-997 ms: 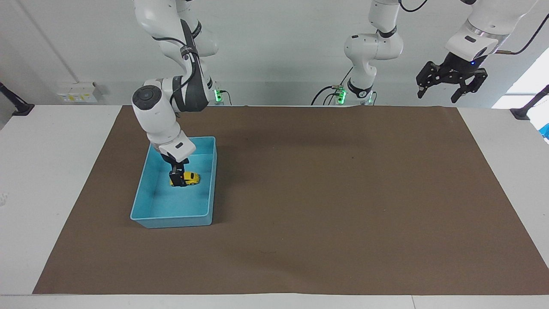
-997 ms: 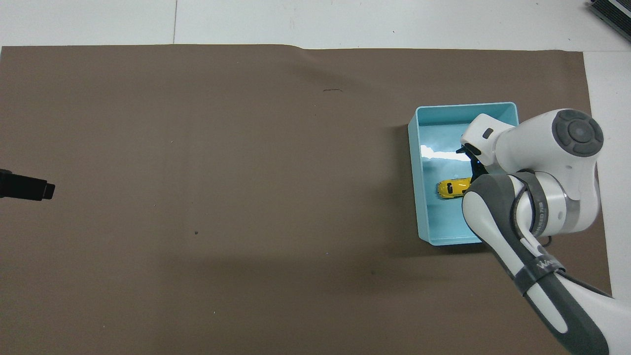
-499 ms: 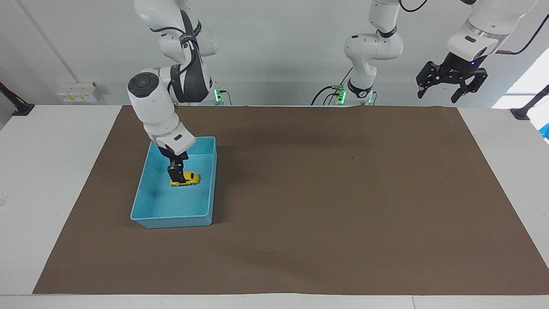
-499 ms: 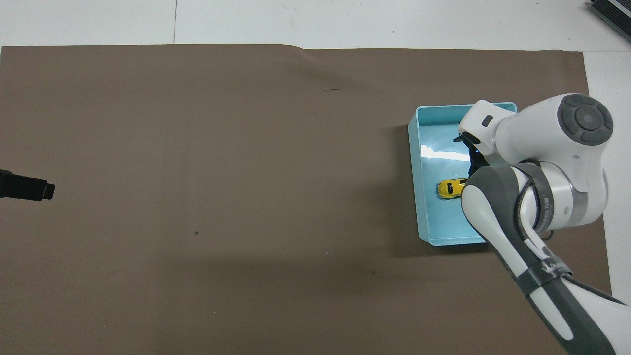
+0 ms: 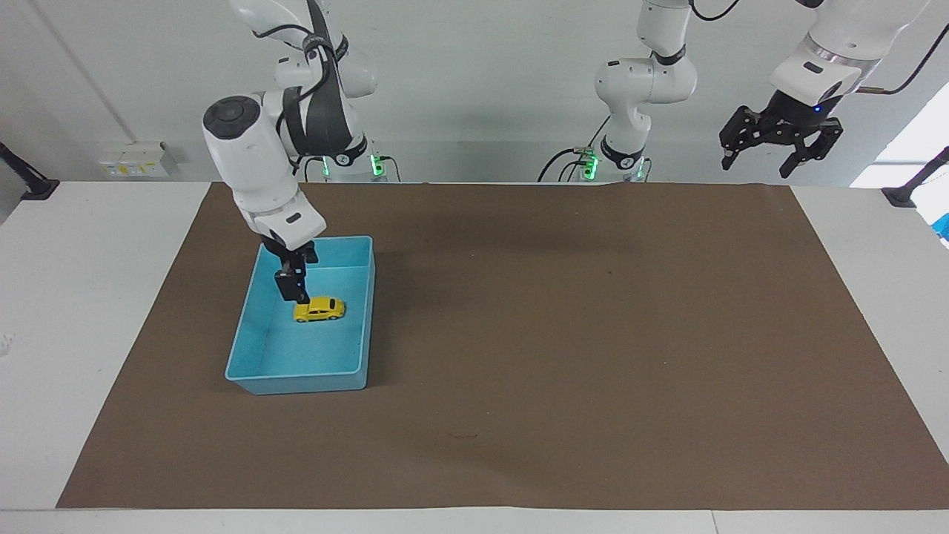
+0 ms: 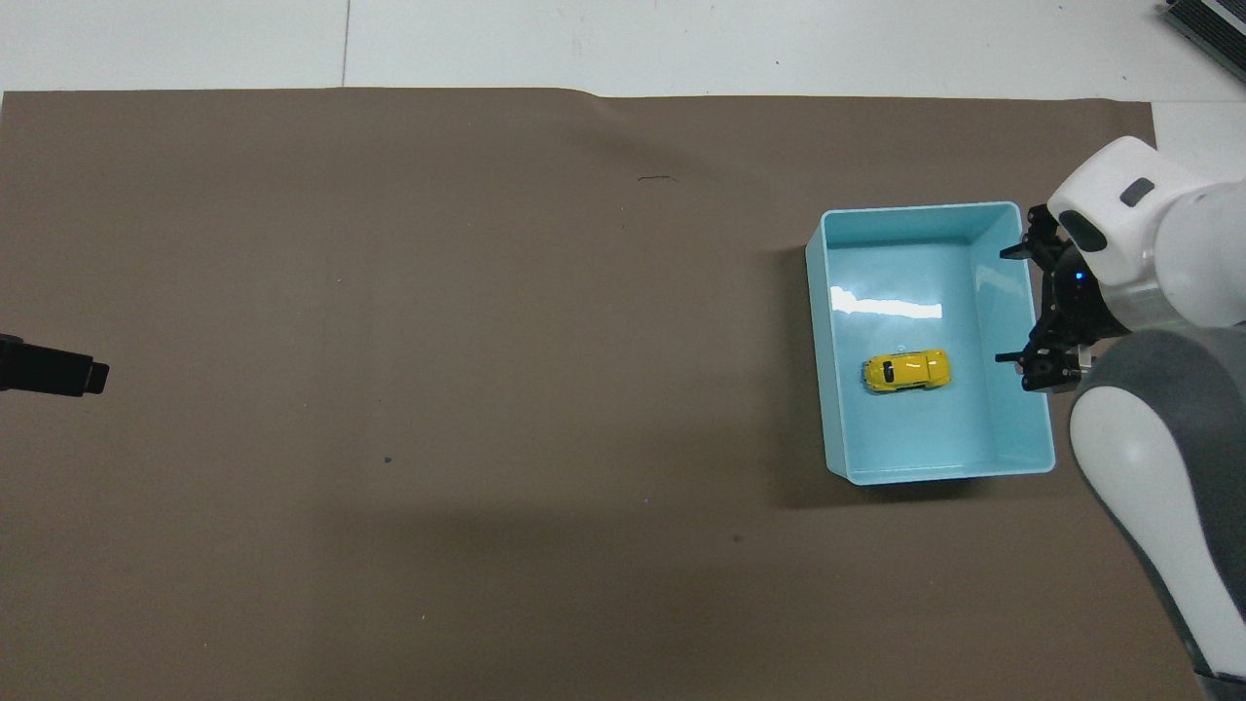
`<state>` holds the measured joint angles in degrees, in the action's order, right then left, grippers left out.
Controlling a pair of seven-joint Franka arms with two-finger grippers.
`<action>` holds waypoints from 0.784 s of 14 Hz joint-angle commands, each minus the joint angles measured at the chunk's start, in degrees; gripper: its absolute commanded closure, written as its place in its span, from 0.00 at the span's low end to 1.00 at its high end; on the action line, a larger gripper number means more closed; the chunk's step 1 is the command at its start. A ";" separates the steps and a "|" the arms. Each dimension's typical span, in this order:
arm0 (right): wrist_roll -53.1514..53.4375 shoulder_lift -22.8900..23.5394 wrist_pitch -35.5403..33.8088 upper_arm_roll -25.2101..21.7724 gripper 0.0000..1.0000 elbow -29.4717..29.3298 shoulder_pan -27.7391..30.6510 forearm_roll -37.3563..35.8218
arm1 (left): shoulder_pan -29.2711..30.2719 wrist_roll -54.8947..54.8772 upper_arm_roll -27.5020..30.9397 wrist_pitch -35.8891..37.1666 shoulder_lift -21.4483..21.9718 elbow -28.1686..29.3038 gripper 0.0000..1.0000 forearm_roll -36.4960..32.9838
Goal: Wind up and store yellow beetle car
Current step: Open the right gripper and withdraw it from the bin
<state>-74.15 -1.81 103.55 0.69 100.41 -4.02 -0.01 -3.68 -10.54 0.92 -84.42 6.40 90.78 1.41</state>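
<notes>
I see the yellow beetle car (image 5: 319,309) on its wheels in the light-blue tray (image 5: 245,350), long axis across the tray's width, which end is the nose I can't tell, right gripper (image 5: 291,285) empty and spread above the tray, left gripper (image 5: 780,141) spread, waiting well clear of the tray.

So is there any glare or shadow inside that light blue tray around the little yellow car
Overhead view: a bright white glare streak crosses the floor of the light-blue plastic tray, just farther from the robots than the tiny yellow beetle toy car, which stays sharp. Facing view: no glare; the car casts only a faint shadow.
</notes>
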 commanded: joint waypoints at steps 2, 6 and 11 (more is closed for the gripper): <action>17.05 0.49 -4.75 0.55 0.00 -3.72 0.16 0.54 | 0.51 0.52 -0.31 1.10 -0.07 -0.61 0.00 -0.36; 39.47 0.58 -10.12 1.33 0.00 -8.47 -0.20 0.45 | 0.51 0.52 -0.40 1.10 -0.07 -0.61 0.00 -0.36; 47.69 1.28 -10.74 2.13 0.00 -9.26 -0.11 0.62 | 0.51 0.52 -0.31 1.10 -0.07 -0.61 0.00 -0.36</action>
<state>-28.21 -1.62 94.30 2.72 92.82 -4.41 0.00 -3.67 -10.54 0.92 -84.42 6.40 90.78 1.41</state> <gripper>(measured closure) 0.000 0.000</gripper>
